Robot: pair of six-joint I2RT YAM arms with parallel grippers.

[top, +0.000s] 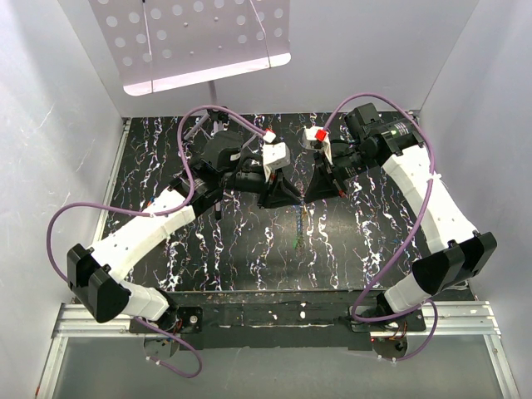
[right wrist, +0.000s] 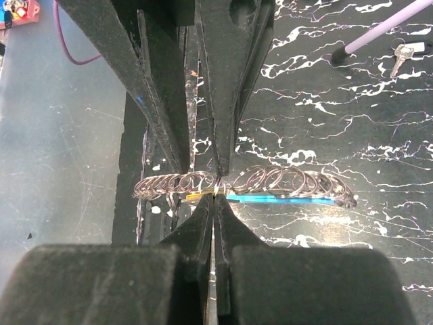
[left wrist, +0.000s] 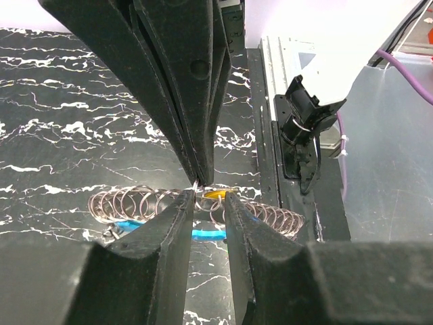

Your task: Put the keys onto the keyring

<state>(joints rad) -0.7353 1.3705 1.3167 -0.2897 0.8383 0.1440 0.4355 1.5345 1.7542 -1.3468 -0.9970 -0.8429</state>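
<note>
The right jaws are pressed together, with their tips at one ring near the middle of the keyring (right wrist: 270, 184). Whether they nip the wire itself is too fine to tell. The keyring is a row of many linked wire rings stretched crosswise to both sets of jaws, reaching out to either side of the tips.

The blue key (right wrist: 281, 199) lies along the keyring with its long axis parallel to the row. It starts at the right jaws' tips and runs off to one side. It shows only edge-on as a thin strip, so I cannot tell which end is head and which is blade. The yellow key (right wrist: 197, 196) shows as a short sliver just on the other side of the tips, also in line with the row. Most of it is hidden among the rings, and which way it points is unclear.

The left jaws meet the right ones tip to tip from the opposite side. They stand apart with a narrow gap, and I cannot see anything gripped in it. The yellow sliver and a bit of blue show through that gap.

From above, the arms' black ends cover the meeting point. Only a short stretch of rings shows beyond the jaws, toward the bases.

Well beyond the left jaws, a silver key (right wrist: 399, 59) lies on the black marbled surface (right wrist: 352, 122), near a purple rod (right wrist: 382, 26).
</note>
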